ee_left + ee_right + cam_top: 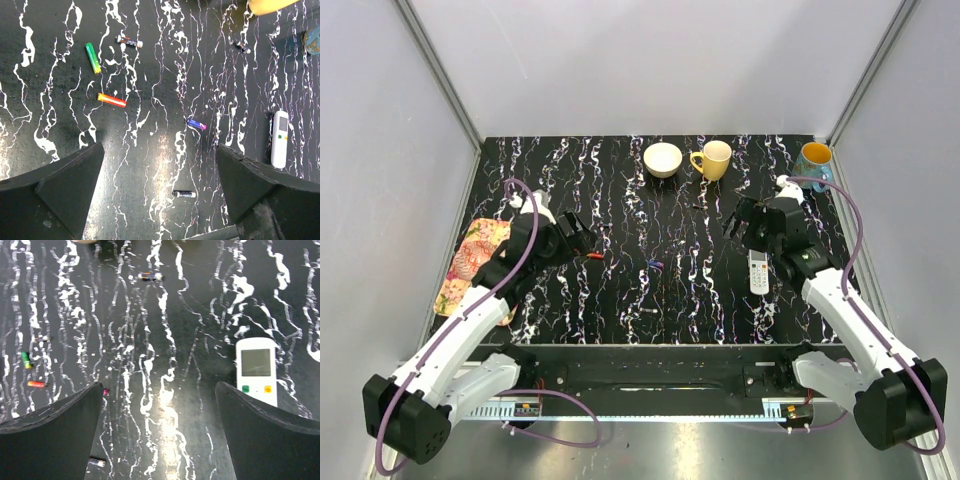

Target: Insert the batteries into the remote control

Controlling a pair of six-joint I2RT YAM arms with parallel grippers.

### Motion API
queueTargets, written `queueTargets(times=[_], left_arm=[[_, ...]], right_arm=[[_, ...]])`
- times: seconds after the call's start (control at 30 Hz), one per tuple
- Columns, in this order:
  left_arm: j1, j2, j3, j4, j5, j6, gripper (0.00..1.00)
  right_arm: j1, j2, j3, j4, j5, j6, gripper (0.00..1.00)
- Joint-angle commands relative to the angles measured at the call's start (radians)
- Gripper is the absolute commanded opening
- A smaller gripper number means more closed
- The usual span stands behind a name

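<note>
Left gripper (160, 147) and right gripper (159, 385) gape empty over marbled tabletop (50, 105) (cylindrical batteries (112, 100), slim white remote control (279, 139)).

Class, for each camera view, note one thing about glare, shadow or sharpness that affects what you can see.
Top external: even light, but the batteries are mere specks on the veined table. Left wrist: soft glare patch mid-frame, yet the orange-red battery is sharp. Right wrist: brighter glare streak left of the remote control; the right claw fingers are dark silhouettes.
</note>
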Motion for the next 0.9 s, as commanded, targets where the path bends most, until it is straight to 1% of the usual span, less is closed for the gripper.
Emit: queueTargets(times=[0.0, 0.03, 0.13, 0.17, 0.27, 0.4, 0.5, 0.53, 0.6, 0.7, 0.73, 0.87], left_arm=[[0.007, -0.007, -0.027, 0.062, 0.074, 0.015, 0.99], [0.007, -0.009, -0.033, 0.088, 0.103, 0.015, 0.99], [0.007, -0.021, -0.068, 0.168, 0.209, 0.007, 0.99], [0.007, -0.032, -0.093, 0.193, 0.23, 0.001, 0.99], [0.005, -0.047, -0.126, 0.257, 0.283, -0.01, 0.99], [-0.001, -0.041, -0.133, 0.265, 0.294, 0.001, 0.99], [-0.007, -0.032, -0.136, 0.265, 0.301, 0.002, 0.99], [-0.007, -0.032, -0.136, 0.266, 0.304, -0.001, 0.98], [-0.01, -0.042, -0.159, 0.286, 0.316, -0.015, 0.97], [-0.01, -0.047, -0.182, 0.352, 0.352, -0.027, 0.97], [-0.012, -0.044, -0.185, 0.361, 0.364, -0.028, 0.97], [-0.01, -0.01, -0.185, 0.388, 0.415, -0.042, 0.97]], right_arm=[[0.002, 0.038, 0.091, -0.174, 0.162, -0.008, 1.0], [0.001, 0.087, 0.099, -0.236, 0.177, -0.013, 1.0], [0.001, 0.176, 0.108, -0.331, 0.208, 0.004, 0.99], [0.001, 0.188, 0.099, -0.337, 0.214, 0.018, 0.99], [-0.001, 0.208, 0.051, -0.324, 0.222, 0.032, 0.99], [-0.036, 0.231, 0.044, -0.324, 0.226, 0.025, 1.0], [-0.113, 0.264, 0.039, -0.31, 0.177, 0.009, 1.0], [-0.158, 0.282, 0.033, -0.287, 0.135, 0.002, 1.0], [-0.189, 0.294, 0.027, -0.27, 0.093, -0.007, 1.0], [-0.191, 0.293, 0.021, -0.245, 0.051, -0.037, 1.0], [-0.193, 0.281, 0.019, -0.236, 0.027, -0.045, 1.0], [-0.191, 0.253, -0.001, -0.219, 0.01, -0.059, 0.99]])
